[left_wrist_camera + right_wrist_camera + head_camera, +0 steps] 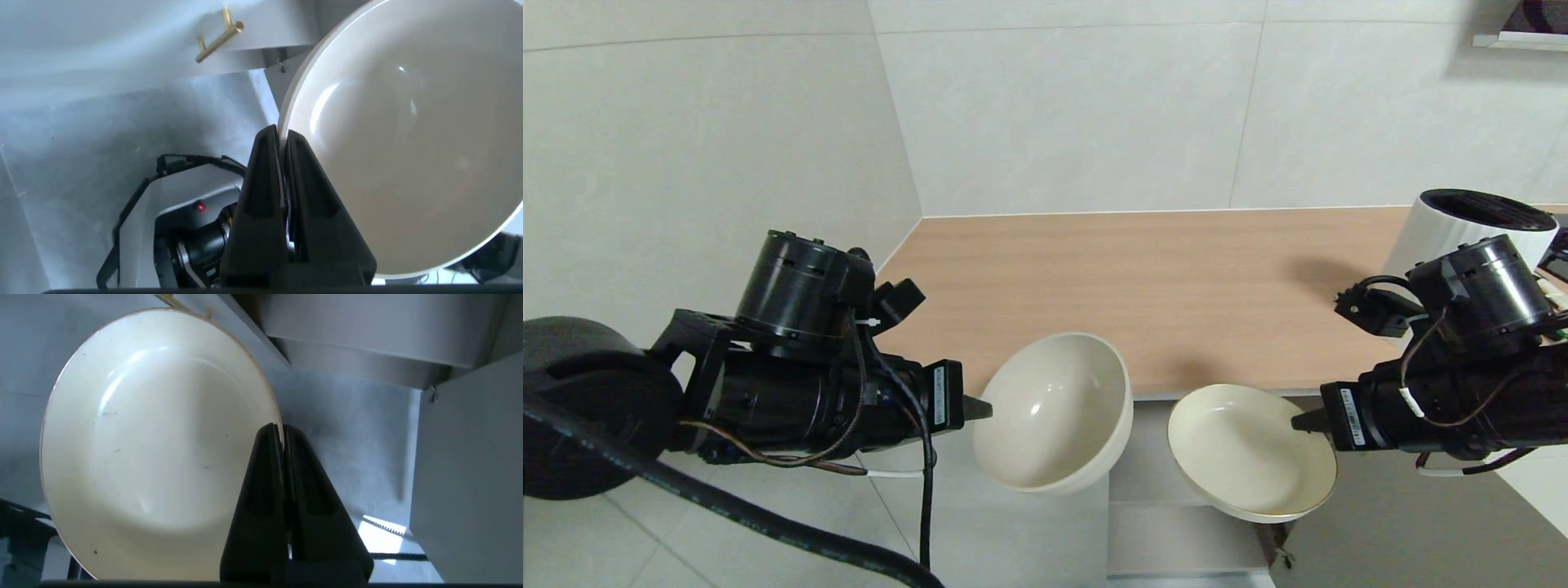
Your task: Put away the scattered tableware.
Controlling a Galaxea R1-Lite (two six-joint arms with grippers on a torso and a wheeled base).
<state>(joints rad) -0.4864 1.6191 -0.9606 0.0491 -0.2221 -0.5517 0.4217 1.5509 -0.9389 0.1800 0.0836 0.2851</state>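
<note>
I hold one dish in each arm, both raised in the air just in front of the near edge of the wooden table [1160, 278], over the pale cupboard fronts below it. My left gripper [980, 408] is closed down to a thin slit, its two black fingers pinching the rim of a deep cream bowl [1054, 412], one finger inside the wall and one outside. My right gripper [1303, 420] is closed just as narrowly on the rim of a shallow cream plate [1245, 449], in the same way. Both dishes hang tilted, hollows turned up and towards me. The bowl sits a little higher than the plate, and they are near each other but not touching.

I judge the rim grip is used because the thin wall is the only part my narrow fingers can clamp. Keeping the dishes apart should stop them knocking together while they are carried to storage. A white round container with a dark top [1462, 229] stands on the table's far right.
</note>
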